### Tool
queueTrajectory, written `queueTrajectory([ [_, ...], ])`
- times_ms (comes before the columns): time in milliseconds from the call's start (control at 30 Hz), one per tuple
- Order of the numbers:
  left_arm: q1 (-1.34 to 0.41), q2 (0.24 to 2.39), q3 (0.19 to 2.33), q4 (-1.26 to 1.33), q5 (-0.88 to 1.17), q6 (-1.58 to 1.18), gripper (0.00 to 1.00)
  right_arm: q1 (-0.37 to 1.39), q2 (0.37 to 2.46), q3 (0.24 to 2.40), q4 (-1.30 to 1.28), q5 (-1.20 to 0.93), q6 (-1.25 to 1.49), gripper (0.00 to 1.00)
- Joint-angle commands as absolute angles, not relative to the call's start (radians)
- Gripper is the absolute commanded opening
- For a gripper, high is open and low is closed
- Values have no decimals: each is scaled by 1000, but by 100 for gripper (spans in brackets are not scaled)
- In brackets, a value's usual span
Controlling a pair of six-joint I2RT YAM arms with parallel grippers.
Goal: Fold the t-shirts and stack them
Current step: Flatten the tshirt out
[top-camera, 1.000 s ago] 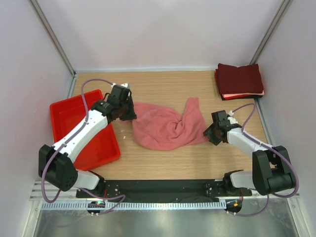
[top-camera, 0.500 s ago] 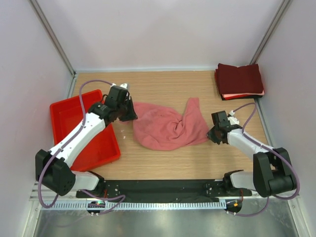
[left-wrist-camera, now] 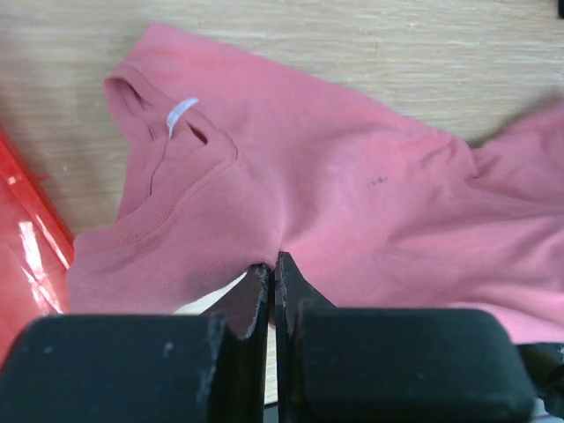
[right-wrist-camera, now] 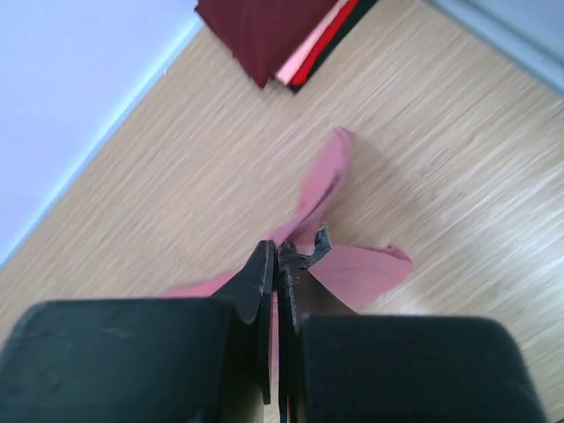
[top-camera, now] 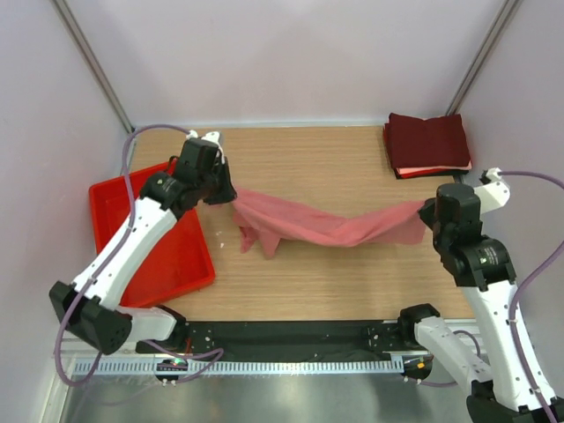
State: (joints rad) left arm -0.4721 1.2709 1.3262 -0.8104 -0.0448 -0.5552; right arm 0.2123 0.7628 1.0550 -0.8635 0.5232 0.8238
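Across the middle of the top view: salmon-pink t-shirt [top-camera: 326, 227], strung as a sagging band between both claws over the tabletop [top-camera: 335, 167]; contact with the wood beneath impossible to judge.
Left claw [top-camera: 227, 196]: jaws pinched together on the shirt's left end, by the collar; in the left wrist view [left-wrist-camera: 271, 264], cloth gathered into the closed tips at lower centre.
Right claw [top-camera: 429, 216]: jaws closed on the shirt's right end, at the right of the frame; in its own view [right-wrist-camera: 276, 256], pink cloth nipped between the tips.
Neck tag [left-wrist-camera: 181, 112]: small white tab inside the collar, upper left of the left wrist view; writing too small to read.
Marks on cloth: tiny dark specks [left-wrist-camera: 377, 182] right of centre, not legible as print.
Folded maroon t-shirts [top-camera: 429, 141]: square stack at the upper right corner of the tabletop, well apart from the pink shirt; pale pink and red layers showing at the lower edge; number of shirts unclear; cut off by the top edge of the right wrist view.
Red tray [top-camera: 176, 256]: left of frame, partly hidden under the left arm [top-camera: 141, 233]; only a sliver at the left edge of the left wrist view.
Hard to make out: small dark hooked shape [right-wrist-camera: 317, 242] just right of the right claw's tips; shirt's far end blurred in the left wrist view; sleeves lost in the folds.
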Motion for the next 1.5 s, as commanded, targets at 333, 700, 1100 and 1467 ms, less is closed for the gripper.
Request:
queueTrajectory([
  [333, -410, 1934, 1780, -819, 149, -436, 7, 39, 1328, 1120, -691, 476, 683, 1],
  [700, -454, 1920, 1875, -850, -161, -440, 48, -97, 1531, 1237, -698, 288, 646, 22],
  [1100, -596, 1474, 1059, -511, 77, -675, 43, -97, 1346, 1131, -785, 160, 663, 44],
  [1467, -707, 1469, 818, -239, -46, -1047, 53, -97, 1171, 1034, -778, 123, 657, 45],
])
